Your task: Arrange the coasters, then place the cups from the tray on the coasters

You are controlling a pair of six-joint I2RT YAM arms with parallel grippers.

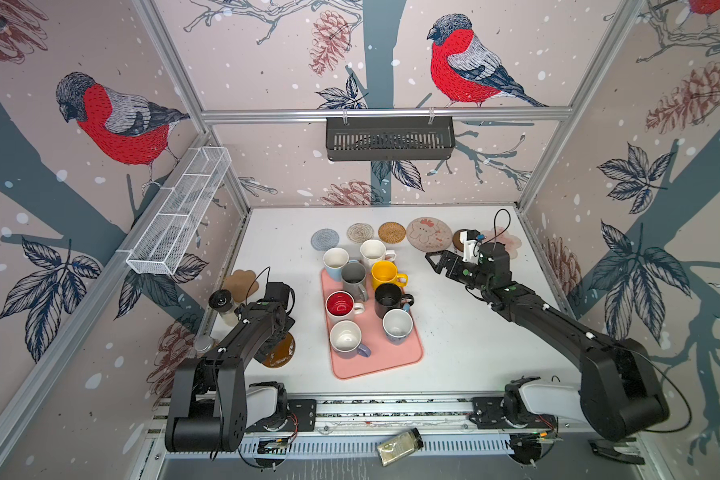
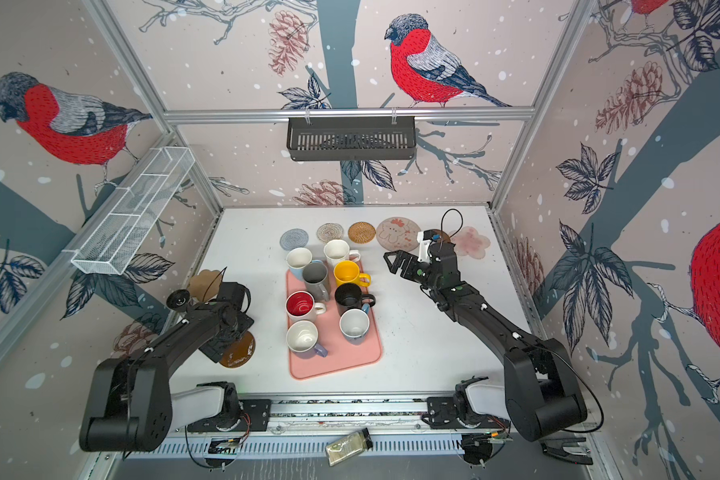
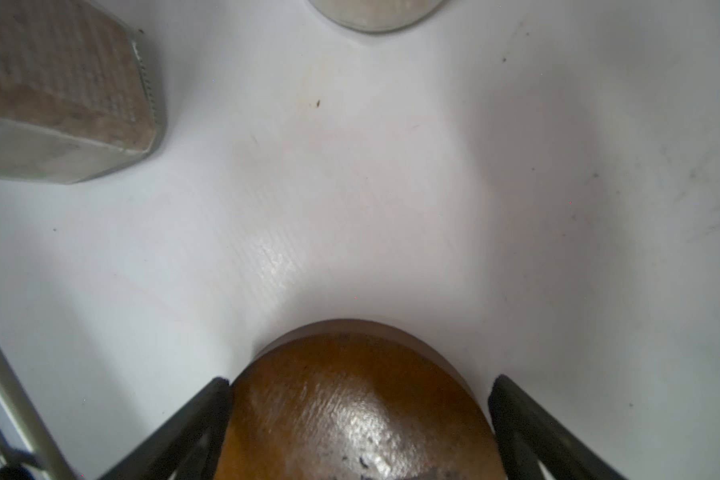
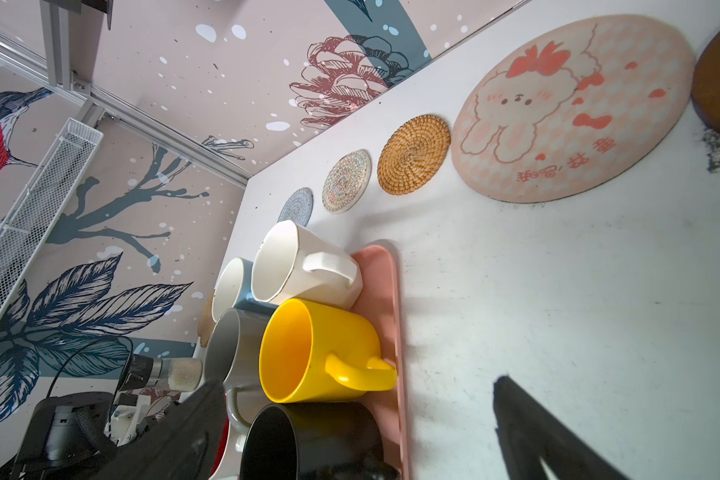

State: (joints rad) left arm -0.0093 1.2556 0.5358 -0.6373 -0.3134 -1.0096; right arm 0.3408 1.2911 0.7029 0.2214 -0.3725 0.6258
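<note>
Several cups stand on the pink tray (image 1: 391, 361), among them yellow (image 1: 385, 274), black (image 1: 389, 299) and red-lined (image 1: 339, 305). Along the back lie the blue-grey (image 1: 324, 240), cream (image 1: 360, 232), rattan (image 1: 392, 232), pink cartoon (image 1: 429, 234) and pink flower (image 1: 510, 243) coasters. A dark brown coaster (image 1: 459, 241) is partly hidden behind my right wrist. The tan paw coaster (image 1: 240, 282) lies far left. My left gripper (image 3: 360, 380) is open, its fingers either side of the other dark brown disc (image 3: 350, 415). My right gripper (image 1: 435, 262) hangs open and empty, right of the tray.
Two spice jars (image 1: 221, 303) (image 1: 203, 344) sit beside my left arm near the left wall. Another jar (image 1: 400, 446) lies on the front rail. A white wire basket (image 1: 179, 212) hangs on the left wall and a black one (image 1: 389, 139) on the back wall.
</note>
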